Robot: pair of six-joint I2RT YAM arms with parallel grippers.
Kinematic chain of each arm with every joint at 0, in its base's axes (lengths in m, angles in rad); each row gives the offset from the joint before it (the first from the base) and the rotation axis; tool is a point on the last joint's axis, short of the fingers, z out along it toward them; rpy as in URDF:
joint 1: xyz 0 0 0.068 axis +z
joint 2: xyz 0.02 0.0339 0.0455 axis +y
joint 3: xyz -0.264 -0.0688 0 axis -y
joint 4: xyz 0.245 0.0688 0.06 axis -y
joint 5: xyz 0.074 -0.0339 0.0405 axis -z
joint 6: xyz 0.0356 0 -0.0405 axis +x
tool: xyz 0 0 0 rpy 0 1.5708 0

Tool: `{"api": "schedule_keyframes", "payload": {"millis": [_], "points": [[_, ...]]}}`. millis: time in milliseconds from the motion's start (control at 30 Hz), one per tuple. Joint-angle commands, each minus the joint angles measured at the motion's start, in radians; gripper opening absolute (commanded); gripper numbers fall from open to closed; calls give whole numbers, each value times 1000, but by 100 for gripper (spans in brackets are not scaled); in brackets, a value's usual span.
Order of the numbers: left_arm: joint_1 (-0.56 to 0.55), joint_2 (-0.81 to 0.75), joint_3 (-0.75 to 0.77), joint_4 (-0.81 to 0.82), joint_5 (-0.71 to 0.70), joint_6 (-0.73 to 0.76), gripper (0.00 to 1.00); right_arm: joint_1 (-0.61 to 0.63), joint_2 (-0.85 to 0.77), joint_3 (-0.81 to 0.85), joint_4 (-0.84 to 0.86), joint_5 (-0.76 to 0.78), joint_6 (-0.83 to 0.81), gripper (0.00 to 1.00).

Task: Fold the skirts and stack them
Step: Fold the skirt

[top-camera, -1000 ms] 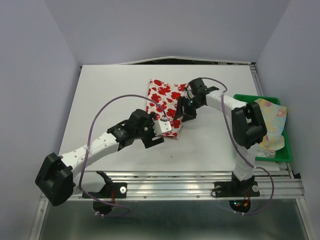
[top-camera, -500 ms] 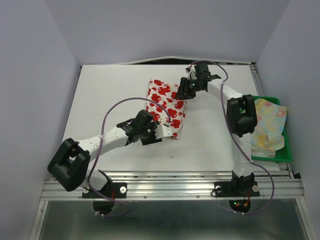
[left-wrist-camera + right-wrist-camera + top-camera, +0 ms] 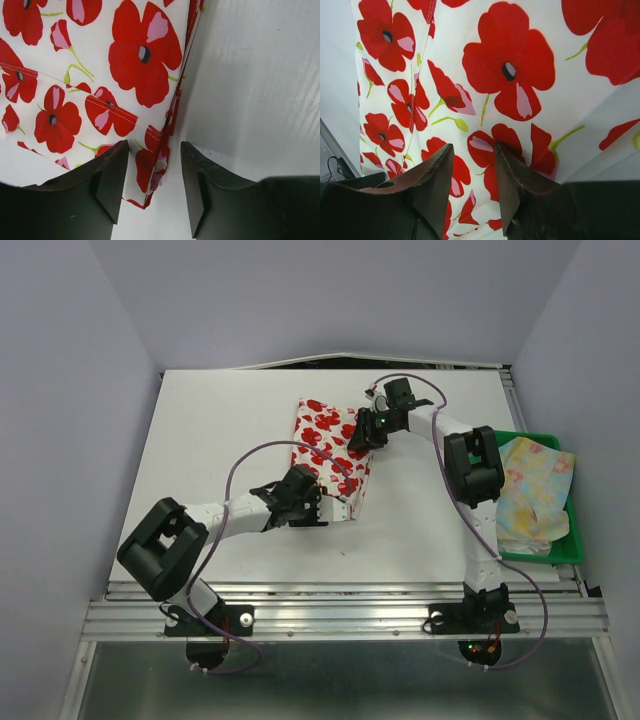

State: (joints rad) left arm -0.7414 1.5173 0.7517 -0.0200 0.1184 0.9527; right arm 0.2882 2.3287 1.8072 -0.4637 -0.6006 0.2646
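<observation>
The white cloth skirt with bold red flower print is lying folded near the middle of the white table, while the pale yellow pastel-floral skirt is sitting crumpled in the green plastic tray at the table's right edge. The left gripper is straddling the red-flowered skirt's near right corner with its jaws partly apart. The right gripper is sitting over its far right edge with cloth between the jaws; whether either is actually pinching fabric, I cannot tell.
</observation>
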Motion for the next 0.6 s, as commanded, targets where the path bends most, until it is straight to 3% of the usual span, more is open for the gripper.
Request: {"api": "schedule_keyframes", "payload": {"millis": [0,200,300,467,500,567], "points": [[-29,23,-32,87,-34,41,55,3,20,-20,11,64,-44,44],[-52,81,-46,91,-40,61,54,3,29,-8,10,68,-38,44],[-53,136,-9,69,-52,49,33,3,28,-5,11,68,-44,44],[-53,179,18,45,-42,47,13,3,35,4,-3,67,-59,43],[-53,178,26,37,-37,46,3,3,35,6,-4,70,-65,43],[-53,170,40,-3,-25,44,0,3,35,14,-9,70,-74,43]]}}
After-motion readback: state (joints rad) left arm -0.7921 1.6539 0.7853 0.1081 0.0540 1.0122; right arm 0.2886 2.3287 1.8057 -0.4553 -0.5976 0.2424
